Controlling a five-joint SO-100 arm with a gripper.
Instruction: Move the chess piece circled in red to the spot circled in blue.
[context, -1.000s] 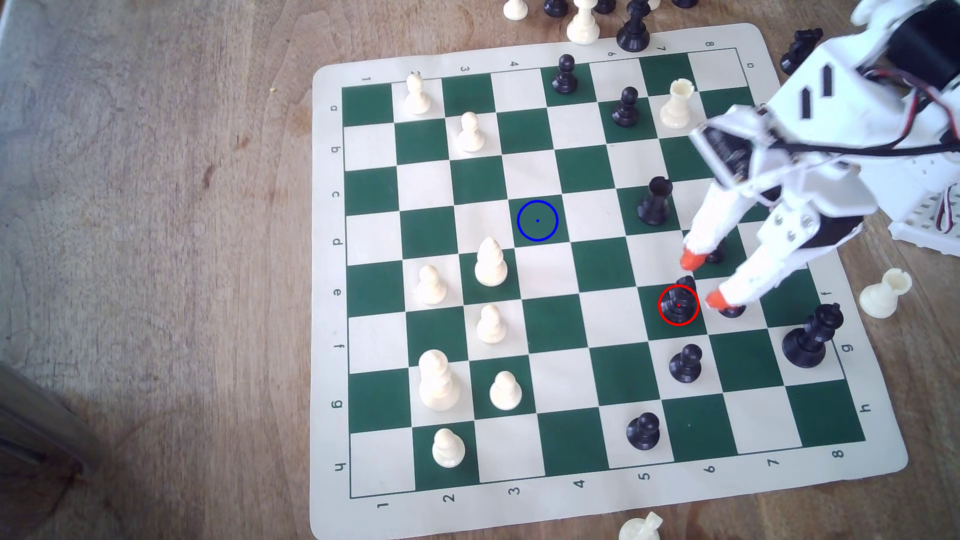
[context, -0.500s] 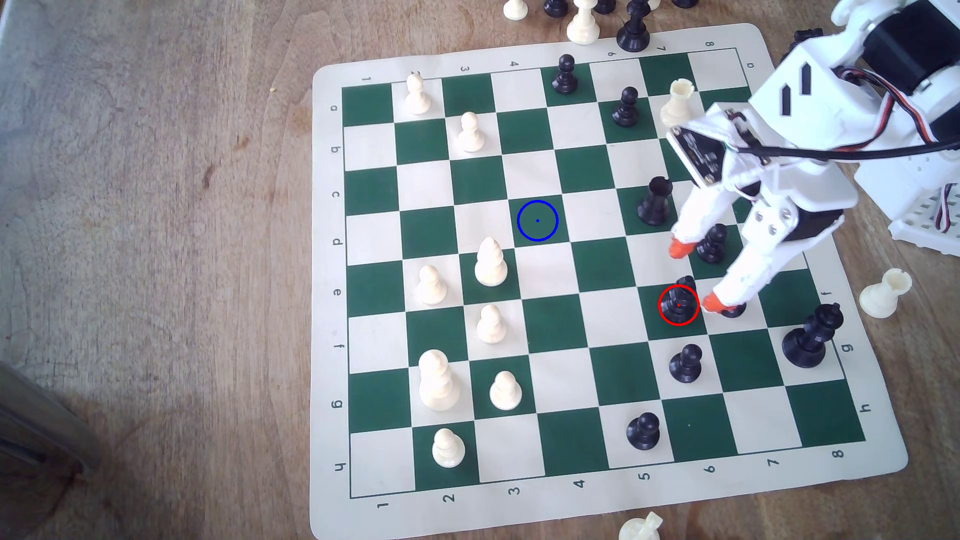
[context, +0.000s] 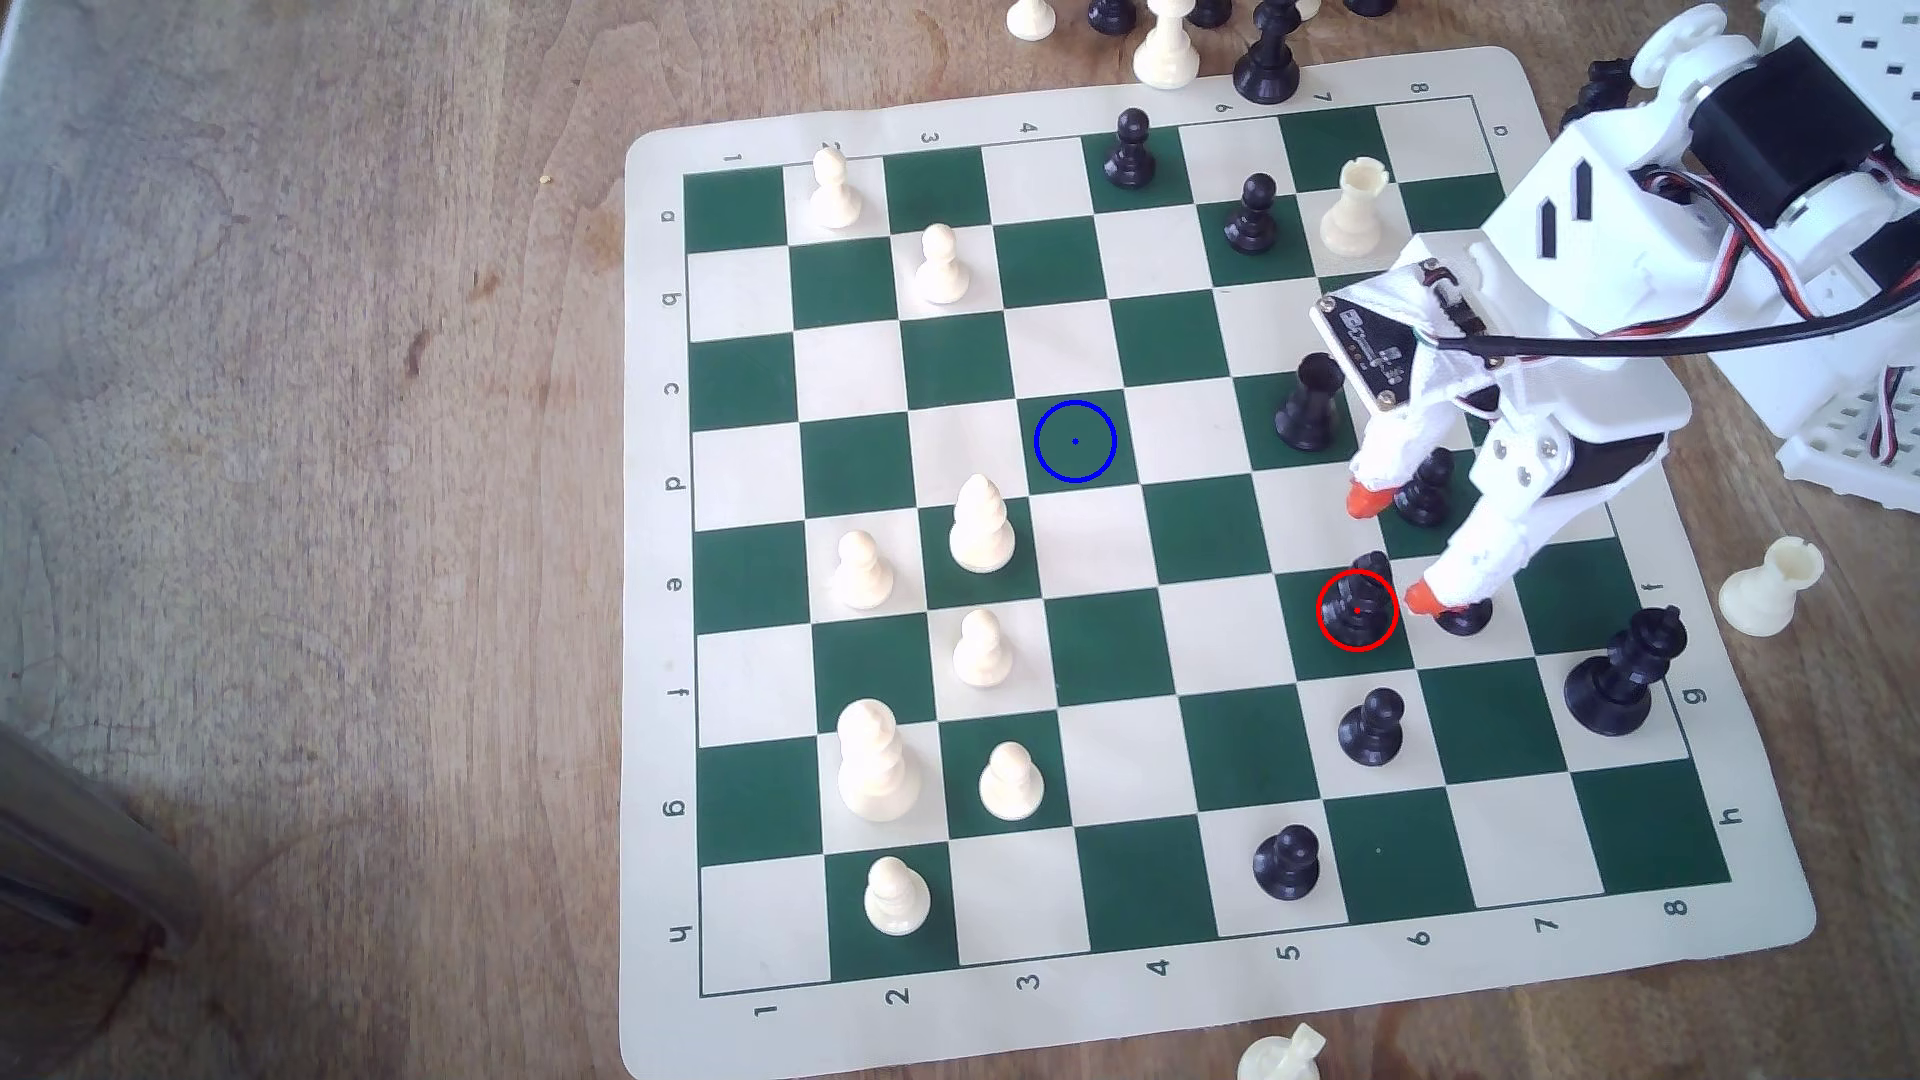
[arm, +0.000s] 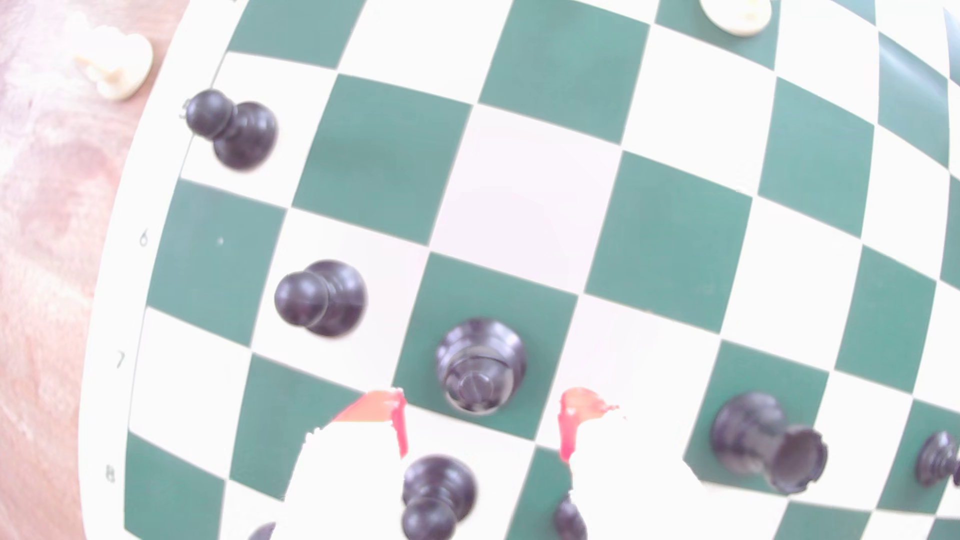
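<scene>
Chess piece (context: 1357, 604) just beyond open end effector (context: 1392, 548) — untouched

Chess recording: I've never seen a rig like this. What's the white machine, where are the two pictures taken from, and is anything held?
The white machine is a small robot arm; its claw has two orange-tipped fingers, spread open and holding nothing. The exterior view looks down from a camera off the arm; the wrist view comes from a camera on the arm, looking past the fingers. A green and white chessboard lies on a wooden table with black and white pieces. The red-ringed black bishop stands just ahead of the claw; the blue-ringed square is its destination.
</scene>
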